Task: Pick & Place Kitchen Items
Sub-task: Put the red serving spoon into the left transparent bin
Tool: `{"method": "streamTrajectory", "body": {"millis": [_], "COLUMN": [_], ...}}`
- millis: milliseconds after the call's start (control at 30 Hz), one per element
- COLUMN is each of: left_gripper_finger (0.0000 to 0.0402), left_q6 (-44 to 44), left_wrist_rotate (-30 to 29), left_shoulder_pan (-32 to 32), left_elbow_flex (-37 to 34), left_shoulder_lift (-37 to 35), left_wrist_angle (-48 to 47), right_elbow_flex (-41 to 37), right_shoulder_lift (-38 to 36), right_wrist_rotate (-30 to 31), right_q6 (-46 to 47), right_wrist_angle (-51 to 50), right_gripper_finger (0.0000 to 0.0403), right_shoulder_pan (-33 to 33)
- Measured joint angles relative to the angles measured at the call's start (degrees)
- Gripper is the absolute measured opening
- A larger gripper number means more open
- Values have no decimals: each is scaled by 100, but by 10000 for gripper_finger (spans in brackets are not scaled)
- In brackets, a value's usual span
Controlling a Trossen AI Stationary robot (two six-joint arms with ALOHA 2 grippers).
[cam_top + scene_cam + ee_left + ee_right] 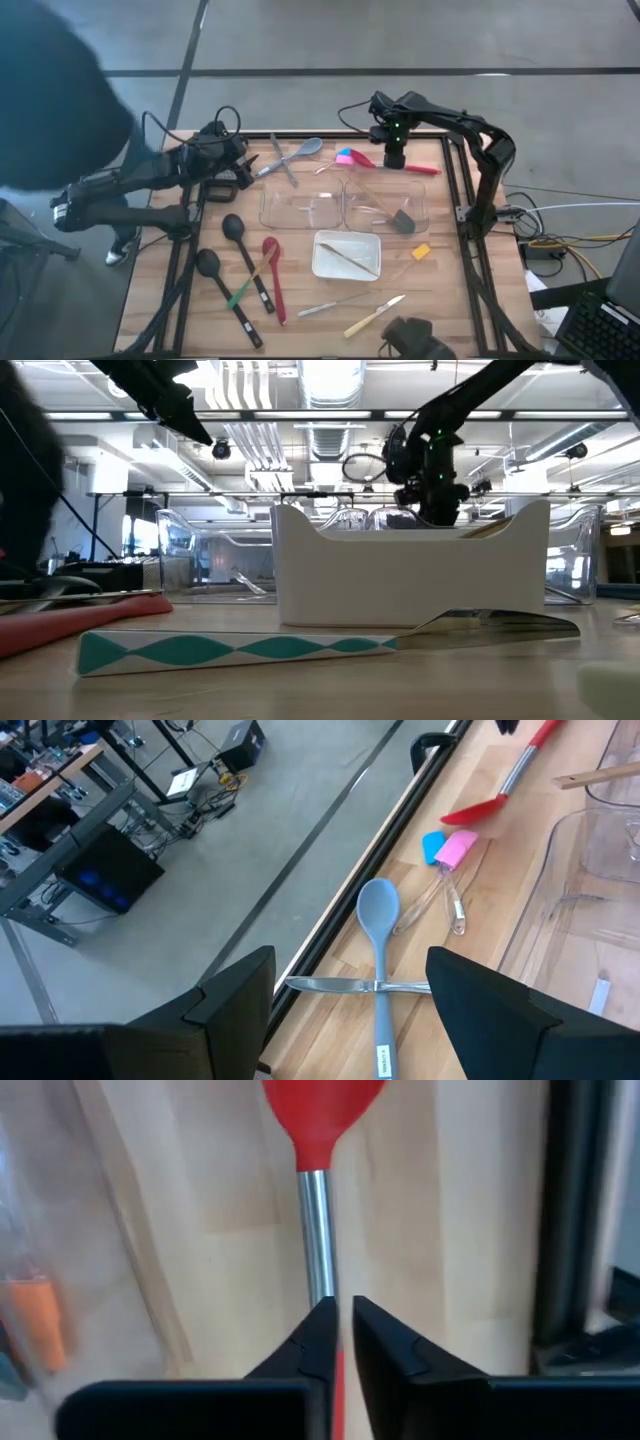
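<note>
Overhead, table-level, two close wrist views.

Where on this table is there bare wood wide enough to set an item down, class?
Free: the strip between the white tray and the table's right rail, broken only by a small orange piece. Crowded: the left-front, with black ladles and red spoon, and the back edge around the grey spoon.

Two bins (345,203) side by side behind the tray (347,254).

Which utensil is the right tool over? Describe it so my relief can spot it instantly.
Start at the two clear plastic bins; along the table's far edge behind the right bin lies a red spatula with a metal shaft. The right tool is above its handle. Its pink and blue neighbours are shorter, with clear handles.
</note>
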Motion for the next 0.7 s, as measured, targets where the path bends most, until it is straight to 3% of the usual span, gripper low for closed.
{"method": "streamTrajectory", "body": {"millis": [400,533,700], "left_gripper_finger": [266,266,266], "left_q6": [-7,-11,-38], "left_wrist_rotate": [-2,-4,-4], "left_shoulder_pan": [1,-1,1], "left_elbow_flex": [0,0,0], "left_shoulder_lift": [0,0,0], "left_wrist_angle": [-2,11,-16], "right_elbow_flex": [-41,-83,-319], "right_shoulder_lift": [897,1030,1162], "right_wrist_rotate": [69,331,849], "right_q6": [-59,-59,-64], "right_wrist_angle": [16,31,49], "right_gripper_finger": [179,195,187], "right_shoulder_pan": [2,1,-25]}}
